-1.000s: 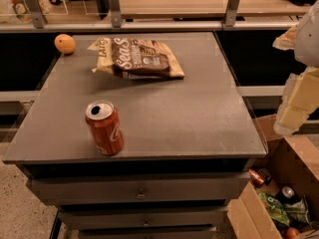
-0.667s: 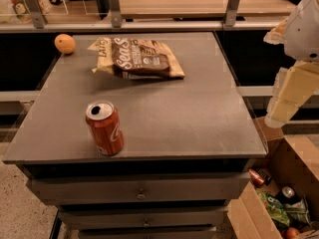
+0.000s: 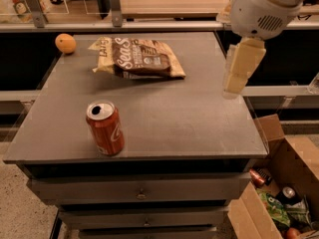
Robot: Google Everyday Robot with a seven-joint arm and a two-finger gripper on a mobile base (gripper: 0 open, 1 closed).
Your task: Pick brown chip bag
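The brown chip bag (image 3: 142, 59) lies flat on the grey tabletop (image 3: 189, 118) in the upper middle of the frame, its pale ends showing either side of the dark middle. An orange (image 3: 65, 43) sits near it at the tabletop's upper-left corner, and a red soda can (image 3: 105, 127) (opened, upright) stands well apart at lower left. The end effector (image 3: 233, 86) hangs at upper right over the tabletop's right edge, clear of the bag; it is open.

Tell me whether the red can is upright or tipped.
Upright: the red can stands on its base on the table, its opened top facing up. The gripper hangs over the table's right edge, away from the can.
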